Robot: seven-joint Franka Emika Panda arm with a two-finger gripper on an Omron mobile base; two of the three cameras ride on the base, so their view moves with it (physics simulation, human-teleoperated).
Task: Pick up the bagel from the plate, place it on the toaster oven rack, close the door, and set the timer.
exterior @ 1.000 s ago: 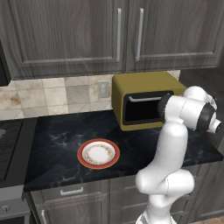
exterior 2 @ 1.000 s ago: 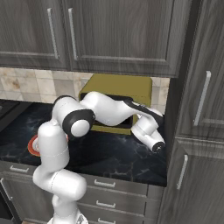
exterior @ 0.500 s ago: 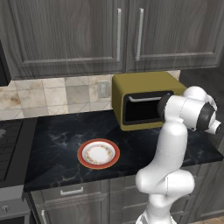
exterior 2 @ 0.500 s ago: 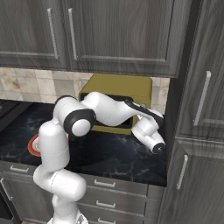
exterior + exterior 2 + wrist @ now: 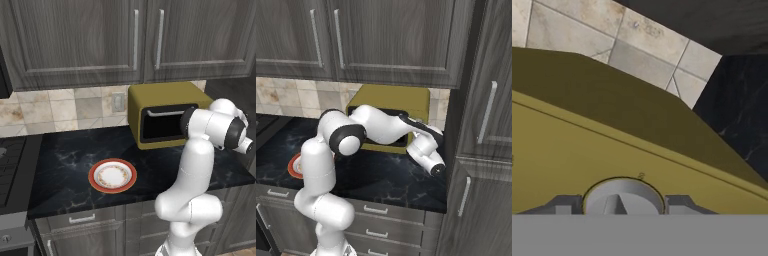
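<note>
My gripper is up against the olive toaster oven's front. Its two dark fingertips sit tight on either side of a round grey timer knob, shut on it. The door, dark glass with a silver bar handle, stands closed against the toaster oven. The plate, white with an orange-red rim, lies bare on the black counter to the oven's left. The bagel and the rack are out of view. In the right base view my hand reaches to the oven's right front.
The black marble counter runs left to a stove edge. A tall grey cabinet stands close to the right of the oven. Grey wall cabinets hang above, and a tiled backsplash lies behind.
The arm and hand stay almost where they were at the oven's right front. Plate and door are unchanged.
</note>
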